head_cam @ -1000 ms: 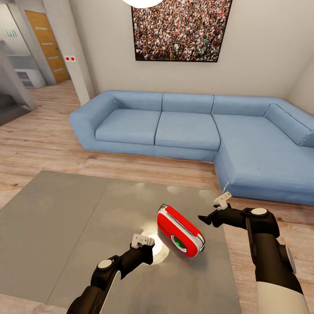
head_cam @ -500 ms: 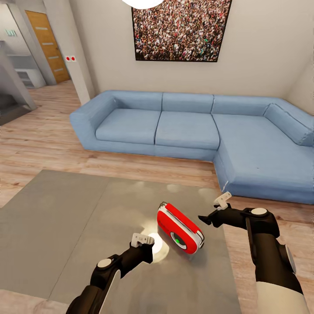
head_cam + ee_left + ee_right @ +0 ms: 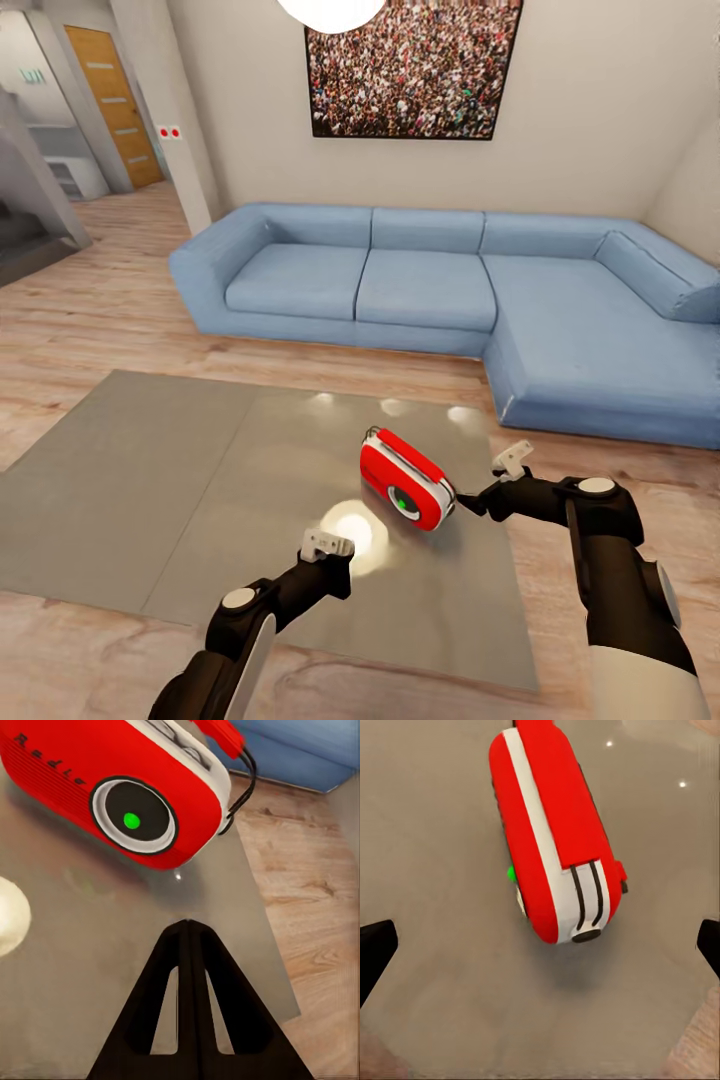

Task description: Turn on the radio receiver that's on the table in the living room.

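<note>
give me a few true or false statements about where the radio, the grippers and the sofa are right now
1. The radio stands on the table. True.
2. The left gripper is shut on the radio. False: its fingers are together, but short of the radio.
3. The right gripper is open beside the radio. True.
4. The sofa is green. False: it is blue.
5. The radio's dial has a green centre. True.

table (image 3: 160,490): bare from 7 to 11 o'clock of radio receiver (image 3: 404,482)
right gripper (image 3: 478,498): crowds radio's 3 o'clock
sofa (image 3: 440,290): blocks 12 o'clock, beyond the floor strip
</note>
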You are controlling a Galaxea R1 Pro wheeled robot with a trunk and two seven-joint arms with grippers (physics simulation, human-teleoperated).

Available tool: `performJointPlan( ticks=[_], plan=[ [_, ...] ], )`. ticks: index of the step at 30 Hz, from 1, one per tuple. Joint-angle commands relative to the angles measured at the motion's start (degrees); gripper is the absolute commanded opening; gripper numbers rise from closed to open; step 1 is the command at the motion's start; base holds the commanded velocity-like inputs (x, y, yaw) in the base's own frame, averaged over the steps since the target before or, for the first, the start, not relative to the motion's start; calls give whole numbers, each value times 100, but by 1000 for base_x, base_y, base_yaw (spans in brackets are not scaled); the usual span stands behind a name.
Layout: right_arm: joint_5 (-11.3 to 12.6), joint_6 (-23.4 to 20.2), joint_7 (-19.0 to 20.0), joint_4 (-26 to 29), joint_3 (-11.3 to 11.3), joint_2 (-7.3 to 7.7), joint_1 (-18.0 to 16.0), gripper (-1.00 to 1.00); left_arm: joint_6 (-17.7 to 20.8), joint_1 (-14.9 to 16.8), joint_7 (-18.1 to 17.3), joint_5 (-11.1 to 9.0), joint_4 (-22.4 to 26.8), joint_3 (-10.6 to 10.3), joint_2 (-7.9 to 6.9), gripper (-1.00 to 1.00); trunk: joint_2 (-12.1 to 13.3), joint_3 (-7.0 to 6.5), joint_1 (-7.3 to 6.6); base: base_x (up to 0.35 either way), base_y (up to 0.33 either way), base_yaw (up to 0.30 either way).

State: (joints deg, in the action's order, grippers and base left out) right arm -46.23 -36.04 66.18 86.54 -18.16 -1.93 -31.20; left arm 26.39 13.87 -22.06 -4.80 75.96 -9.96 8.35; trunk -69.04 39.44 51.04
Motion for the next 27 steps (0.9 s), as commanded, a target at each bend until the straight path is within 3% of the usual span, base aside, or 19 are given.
performJointPlan(
  ticks=[1, 6, 12, 16, 27],
  plan=[
    [0, 4, 0, -2, -8, 0, 0, 100, -1, -1, 0, -2, -1, -1, 0, -100, 0, 0, 0, -290, 0, 0],
    [0, 13, 0, -5, -22, 2, 0, 100, -2, -1, 0, -3, -2, 2, 0, -100, 0, 0, 0, -129, 0, 0],
    [-1, 18, -13, -4, -467, 63, 0, 100, -2, -3, 0, -7, -2, 2, 0, -100, 0, -4, 0, -8, 0, 0],
    [-3, 21, -31, -5, -601, 69, 0, 100, -2, -4, 0, -16, -2, 8, 0, -100, 0, -30, 0, -1, 0, 0],
    [-29, 27, -35, -6, -636, 78, 0, 100, -2, -5, 0, -30, -11, 11, -4, -100, 0, -127, 0, 0, 0, 33]
  ],
)
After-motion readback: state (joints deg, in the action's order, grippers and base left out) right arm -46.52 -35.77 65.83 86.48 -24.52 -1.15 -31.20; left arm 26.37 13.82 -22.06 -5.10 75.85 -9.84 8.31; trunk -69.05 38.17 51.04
